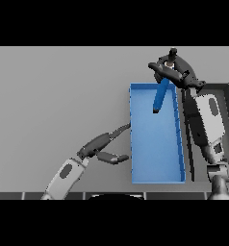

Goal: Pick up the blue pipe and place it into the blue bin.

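On the grey worktop (49, 96), the robot's left hand (101, 144) rests with fingers relaxed and open, tips just touching the blue bin's (155, 158) left wall. Over the bin's far end, the right hand (173, 72) grips the top of the blue pipe (160, 96), fingers curled round it. The pipe hangs tilted, lower end above the bin's floor; bringing it nearer, lowering it in and release appear the remaining steps.

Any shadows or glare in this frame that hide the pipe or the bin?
Head view: even, flat light, no glare; the blue pipe, held by the right hand, stands out darker against the blue bin; a dark band edges the bin's right side; left hand unobscured.
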You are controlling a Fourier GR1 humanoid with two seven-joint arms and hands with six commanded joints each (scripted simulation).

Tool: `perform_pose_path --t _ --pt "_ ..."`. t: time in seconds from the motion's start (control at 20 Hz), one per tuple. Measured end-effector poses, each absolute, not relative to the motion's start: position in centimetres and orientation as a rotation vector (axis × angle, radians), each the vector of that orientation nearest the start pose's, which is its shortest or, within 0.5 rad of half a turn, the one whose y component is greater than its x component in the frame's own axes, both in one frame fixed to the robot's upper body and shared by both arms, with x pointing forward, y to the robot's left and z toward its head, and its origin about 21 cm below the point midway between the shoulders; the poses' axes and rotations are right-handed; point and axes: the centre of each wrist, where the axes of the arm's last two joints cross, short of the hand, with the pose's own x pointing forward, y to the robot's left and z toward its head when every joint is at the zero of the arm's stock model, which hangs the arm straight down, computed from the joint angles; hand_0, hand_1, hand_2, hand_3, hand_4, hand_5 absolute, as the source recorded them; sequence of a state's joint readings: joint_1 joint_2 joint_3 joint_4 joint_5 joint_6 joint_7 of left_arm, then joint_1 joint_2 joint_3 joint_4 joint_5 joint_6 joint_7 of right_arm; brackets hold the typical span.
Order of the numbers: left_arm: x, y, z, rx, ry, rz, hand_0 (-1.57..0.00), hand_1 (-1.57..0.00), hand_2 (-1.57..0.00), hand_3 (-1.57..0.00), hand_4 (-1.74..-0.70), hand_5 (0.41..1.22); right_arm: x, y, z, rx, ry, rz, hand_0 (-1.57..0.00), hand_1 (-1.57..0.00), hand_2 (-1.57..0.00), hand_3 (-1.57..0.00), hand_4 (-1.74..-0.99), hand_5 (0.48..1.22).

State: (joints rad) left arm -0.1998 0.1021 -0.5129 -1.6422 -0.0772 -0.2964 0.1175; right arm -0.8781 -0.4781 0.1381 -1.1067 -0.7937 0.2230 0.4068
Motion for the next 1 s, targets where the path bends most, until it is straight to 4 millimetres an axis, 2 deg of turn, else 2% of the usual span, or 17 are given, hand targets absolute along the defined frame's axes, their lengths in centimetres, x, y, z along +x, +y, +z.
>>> perform_pose_path --t 0.15,0.25,0.35,0.4,0.45,0.5,0.55,0.6,0.65,0.75,0.85,1.0 --pt "24.9 11.3 5.1 -0.449 -1.562 -0.912 0.0 0.0 0.0 0.0 -0.87 0.48 41.3 -24.5 17.3 0.407 -1.321 0.301 -1.57 -1.57 -1.57 -1.57 -1.499 1.221" --pt "24.7 11.1 4.6 -0.445 -1.551 -0.918 0.0 0.0 0.0 0.0 -0.88 0.479 40.3 -25.3 15.2 0.352 -1.236 0.25 -1.57 -1.57 -1.57 -1.57 -1.499 1.221" --pt "25.1 11.2 5.2 -0.442 -1.556 -0.912 0.0 0.0 0.0 0.0 -0.88 0.475 39.3 -26.0 13.8 0.291 -1.14 0.251 -1.57 -1.57 -1.57 -1.02 -1.586 1.221" --pt "24.9 11.1 4.8 -0.442 -1.546 -0.915 0.0 0.0 0.0 0.0 -0.88 0.476 39.0 -26.2 13.5 0.265 -1.11 0.254 -1.57 -1.57 -1.57 -0.82 -1.617 1.221" --pt "25.0 11.1 4.7 -0.442 -1.553 -0.919 0.0 0.0 0.0 0.0 -0.88 0.479 38.5 -26.3 12.3 0.251 -1.055 0.255 -1.57 -1.57 -1.57 -0.68 -1.642 1.221" --pt "25.0 10.8 4.8 -0.445 -1.544 -0.913 0.0 0.0 0.0 0.0 -0.88 0.481 38.2 -26.3 11.7 0.237 -1.032 0.269 -1.57 -1.57 -1.57 -0.62 -1.662 1.221" --pt "25.1 10.8 4.9 -0.445 -1.547 -0.914 0.0 0.0 0.0 0.0 -0.89 0.483 38.3 -26.4 11.2 0.212 -1.003 0.276 -1.57 -1.57 -1.57 -0.81 -1.617 1.199" --pt "25.0 11.3 4.8 -0.449 -1.557 -0.907 0.0 0.0 0.0 0.0 -0.89 0.486 38.2 -26.6 10.6 0.191 -0.965 0.272 -1.57 -1.51 -1.45 -0.96 -1.573 1.188" --pt "25.2 11.2 5.1 -0.445 -1.552 -0.911 0.0 0.0 0.0 0.0 -0.88 0.49 38.2 -26.6 9.7 0.164 -0.911 0.258 -1.26 -1.21 -1.16 -0.77 -1.515 1.176" --pt "25.1 10.9 5.1 -0.445 -1.553 -0.917 0.0 0.0 0.0 0.0 -0.88 0.495 38.2 -27.1 8.3 0.152 -0.807 0.233 -0.8 -0.77 -0.74 -0.49 -1.385 1.114" --pt "25.1 10.7 4.9 -0.446 -1.55 -0.917 0.0 0.0 0.0 0.0 -0.88 0.497 38.3 -27.3 8.2 0.167 -0.746 0.241 -0.51 -0.5 -0.48 -0.31 -1.296 1.152" --pt "24.9 10.8 4.7 -0.444 -1.542 -0.916 0.0 0.0 0.0 0.0 -0.88 0.493 38.1 -26.4 8.5 0.167 -0.753 0.394 -0.26 -0.25 -0.24 -0.16 -1.202 1.013"
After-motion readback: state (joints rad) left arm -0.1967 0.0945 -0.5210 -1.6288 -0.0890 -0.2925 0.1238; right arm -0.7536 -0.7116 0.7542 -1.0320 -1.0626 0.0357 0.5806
